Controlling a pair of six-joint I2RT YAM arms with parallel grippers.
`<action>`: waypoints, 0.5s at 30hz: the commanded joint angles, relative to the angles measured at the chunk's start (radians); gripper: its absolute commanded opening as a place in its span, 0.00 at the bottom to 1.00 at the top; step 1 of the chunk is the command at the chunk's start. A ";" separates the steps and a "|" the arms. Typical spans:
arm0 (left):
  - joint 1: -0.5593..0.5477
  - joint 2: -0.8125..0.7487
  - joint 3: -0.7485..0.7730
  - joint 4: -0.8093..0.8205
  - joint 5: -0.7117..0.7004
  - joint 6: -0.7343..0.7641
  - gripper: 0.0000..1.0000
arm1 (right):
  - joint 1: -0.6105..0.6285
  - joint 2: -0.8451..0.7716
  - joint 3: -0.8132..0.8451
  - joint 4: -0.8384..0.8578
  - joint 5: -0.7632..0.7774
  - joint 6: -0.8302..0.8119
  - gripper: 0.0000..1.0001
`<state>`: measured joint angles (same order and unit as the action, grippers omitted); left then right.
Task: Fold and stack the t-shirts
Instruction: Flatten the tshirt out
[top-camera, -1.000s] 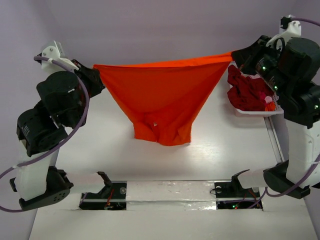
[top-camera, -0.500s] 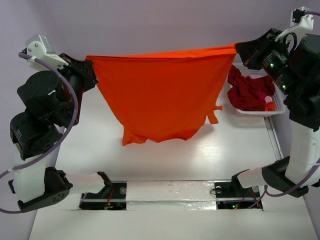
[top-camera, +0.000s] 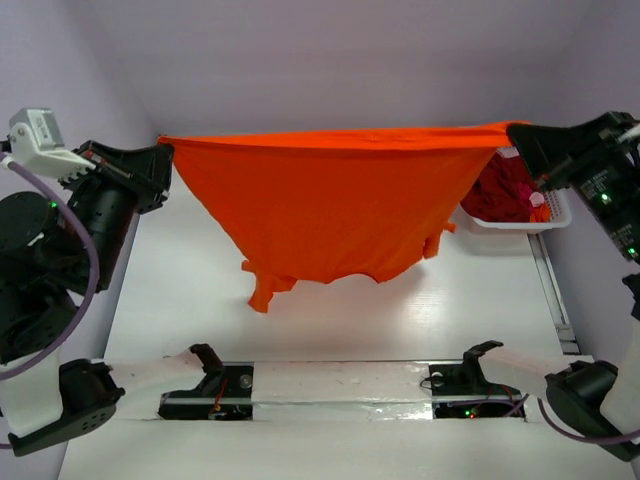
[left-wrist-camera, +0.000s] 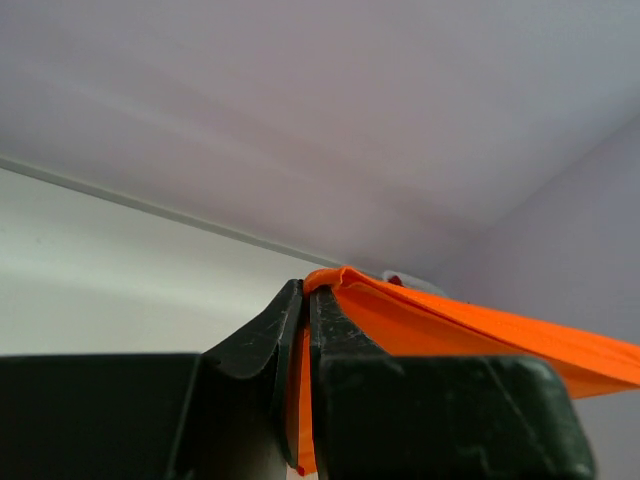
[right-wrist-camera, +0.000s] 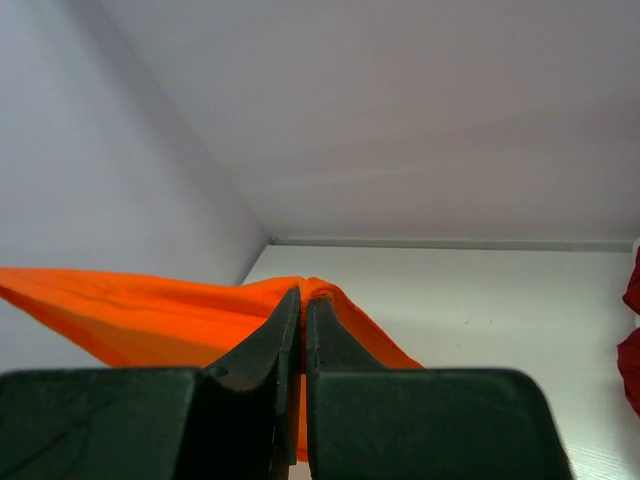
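Orange t-shirt (top-camera: 335, 205) stretched taut — left gripper (top-camera: 160, 160), right gripper (top-camera: 518, 140) pinching corners

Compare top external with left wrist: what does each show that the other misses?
Only top external: the whole orange shirt stretched in the air from the left tool to the right tool, plus the dark red shirt in the white basket. Only left wrist: a close look at the jaws pressed shut on the cloth's corner. Both: the left tool gripping the orange shirt.
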<state>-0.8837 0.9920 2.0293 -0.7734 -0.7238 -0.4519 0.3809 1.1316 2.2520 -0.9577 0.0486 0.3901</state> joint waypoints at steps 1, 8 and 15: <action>0.008 -0.081 -0.027 0.077 -0.005 -0.024 0.00 | -0.005 -0.075 -0.023 0.083 0.016 -0.016 0.00; 0.008 -0.154 -0.087 0.046 0.144 -0.097 0.00 | -0.005 -0.202 -0.149 0.082 -0.134 0.032 0.00; 0.008 -0.159 -0.035 0.016 0.317 -0.140 0.00 | -0.005 -0.242 -0.079 -0.006 -0.222 0.076 0.00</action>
<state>-0.8837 0.8486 1.9587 -0.7933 -0.4511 -0.5713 0.3805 0.8974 2.1082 -0.9737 -0.1551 0.4538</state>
